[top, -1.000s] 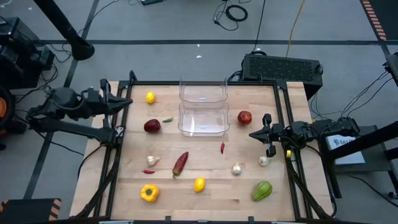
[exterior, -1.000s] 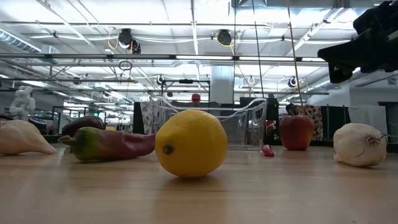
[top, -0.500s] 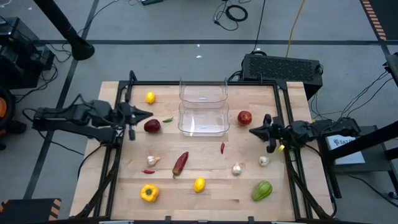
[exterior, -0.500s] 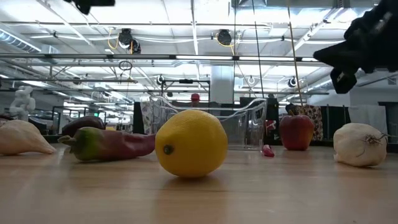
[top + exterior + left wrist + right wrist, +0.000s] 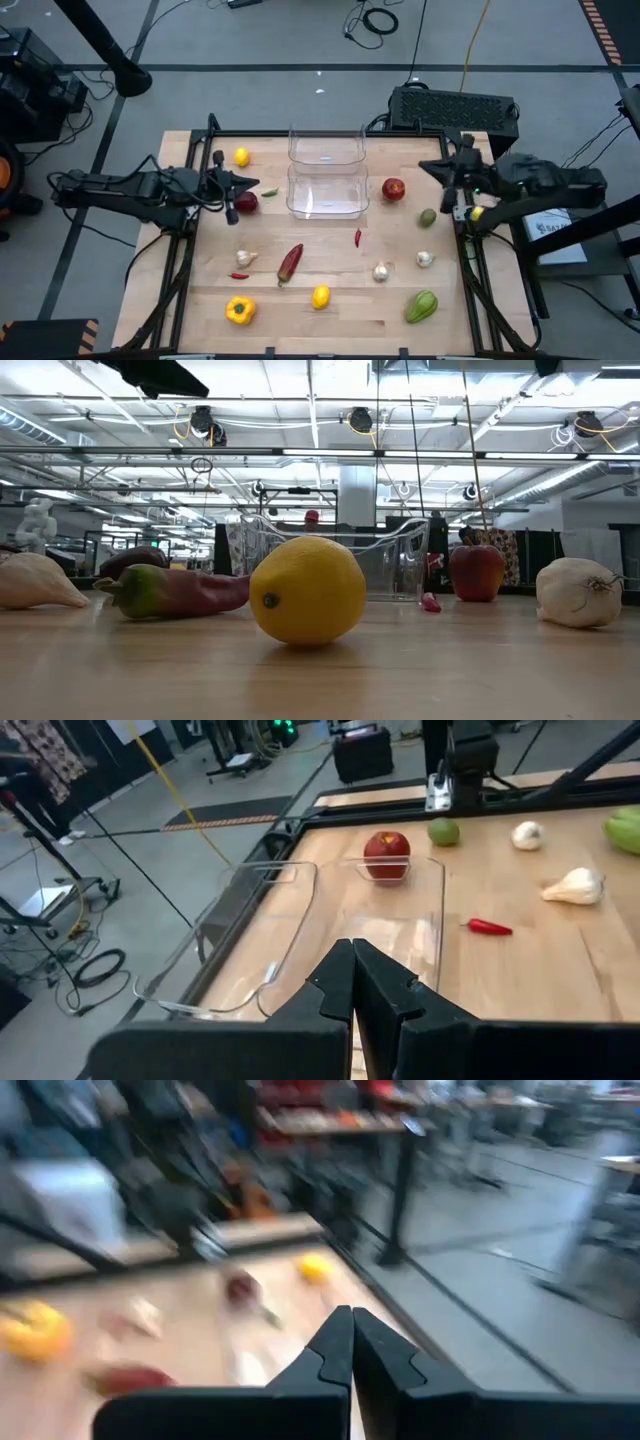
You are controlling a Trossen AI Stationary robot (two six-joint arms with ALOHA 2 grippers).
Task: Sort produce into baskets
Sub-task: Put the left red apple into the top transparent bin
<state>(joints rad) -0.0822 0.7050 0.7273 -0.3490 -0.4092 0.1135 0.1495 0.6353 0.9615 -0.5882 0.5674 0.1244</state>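
Two clear baskets [image 5: 326, 146] [image 5: 326, 190] stand one behind the other at the table's far middle. Produce lies loose around them: lemons [image 5: 241, 156] [image 5: 320, 296], a dark red pepper [image 5: 245, 203], a red apple [image 5: 393, 189], a long red pepper [image 5: 289, 262], chillies [image 5: 357, 237], garlic bulbs [image 5: 380, 271], a yellow pepper [image 5: 239, 310], a green pepper [image 5: 421, 306] and a small green fruit [image 5: 427, 216]. My left gripper [image 5: 252, 184] [image 5: 352, 945] hangs shut above the dark red pepper, pointing at the baskets. My right gripper [image 5: 428, 167] [image 5: 352, 1312] is shut, raised above the table's right side.
A black box [image 5: 455, 108] sits beyond the far right corner. Black frame rails [image 5: 190, 240] [image 5: 468, 250] run along the table's left and right sides. In the low view a lemon [image 5: 307, 590] lies nearest, with the baskets [image 5: 330, 555] behind it.
My left gripper has gone down and toward the table's right, from the left rail to above the dark red pepper. My right gripper has risen, leaving the low view at the top and uncovering the small green fruit. Both have stayed shut.
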